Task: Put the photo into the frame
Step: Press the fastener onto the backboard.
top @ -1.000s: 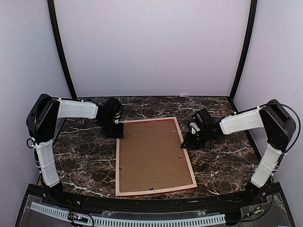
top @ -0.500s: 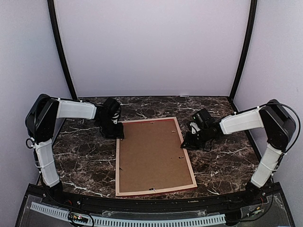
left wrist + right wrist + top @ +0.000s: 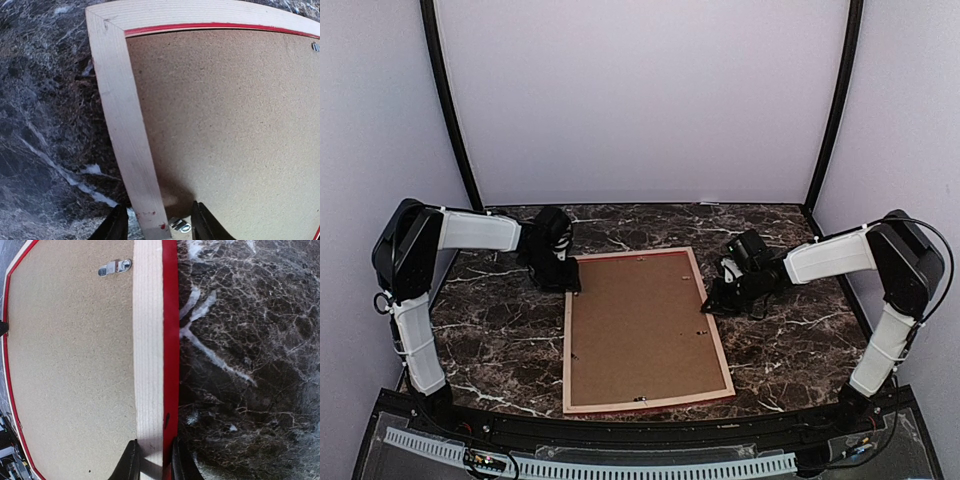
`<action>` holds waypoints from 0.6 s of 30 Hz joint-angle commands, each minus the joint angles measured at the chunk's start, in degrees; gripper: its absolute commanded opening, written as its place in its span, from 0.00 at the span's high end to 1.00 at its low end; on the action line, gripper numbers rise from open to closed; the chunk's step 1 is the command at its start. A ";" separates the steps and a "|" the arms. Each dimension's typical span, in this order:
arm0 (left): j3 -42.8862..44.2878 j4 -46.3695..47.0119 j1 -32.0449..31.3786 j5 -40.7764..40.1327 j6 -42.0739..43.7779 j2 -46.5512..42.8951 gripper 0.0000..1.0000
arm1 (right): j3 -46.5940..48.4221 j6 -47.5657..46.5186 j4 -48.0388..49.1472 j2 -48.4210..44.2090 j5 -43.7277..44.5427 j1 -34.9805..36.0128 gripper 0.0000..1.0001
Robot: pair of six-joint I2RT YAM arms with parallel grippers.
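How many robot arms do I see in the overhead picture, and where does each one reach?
2. The left arm comes from the left side and ends at the frame, near its far left corner. The right arm comes from the right and ends at the frame's right edge. None seems hidden.

Left arm: rising by the table's left edge, forearm reaching inward.
Left gripper: pointing down, fingers standing apart, straddling the frame's rail without touching it.
Right arm: rising by the right edge, forearm reaching inward and sloping down.
Right gripper: pinching the frame's right rail, fingers pressing both sides.
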 commanded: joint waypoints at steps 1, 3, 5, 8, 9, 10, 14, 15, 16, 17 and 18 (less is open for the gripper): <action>-0.61 -1.64 0.39 -1.45 0.48 -1.04 0.58 | -0.68 2.38 2.87 2.12 -3.28 -0.03 1.00; -0.79 -1.92 0.39 -1.88 0.71 -0.66 0.59 | -0.79 2.38 2.94 2.13 -3.26 -0.02 1.00; -0.85 -2.46 0.39 -2.04 0.99 -0.16 0.61 | -0.79 2.33 2.92 2.17 -3.30 -0.03 1.00; -0.59 -3.71 0.39 -1.84 1.67 0.91 0.62 | -0.79 2.34 2.90 2.23 -3.30 -0.02 1.00; -0.50 -4.61 0.39 -1.70 2.04 1.20 0.63 | -0.79 2.32 2.82 2.15 -3.30 -0.01 1.00; -0.48 -5.60 0.39 -1.49 2.22 1.30 0.63 | -0.79 2.32 2.74 2.05 -3.30 -0.03 1.00; -0.42 -9.44 0.39 -1.98 3.70 1.26 0.66 | -0.86 2.40 2.76 1.78 -3.09 -0.03 1.00; -0.20 -10.09 0.39 -2.12 4.30 1.22 0.66 | -0.88 2.47 2.91 1.75 -3.12 -0.03 1.00; -0.09 -11.28 0.39 -2.49 4.54 1.14 0.66 | -0.94 2.59 2.98 1.76 -3.06 0.01 1.00; 0.19 -11.75 0.44 -2.80 5.15 1.12 0.67 | -0.96 2.66 3.11 1.79 -3.11 0.05 1.00; 0.37 -12.64 0.46 -3.06 5.40 1.22 0.67 | -1.04 2.63 3.22 1.79 -3.19 0.06 1.00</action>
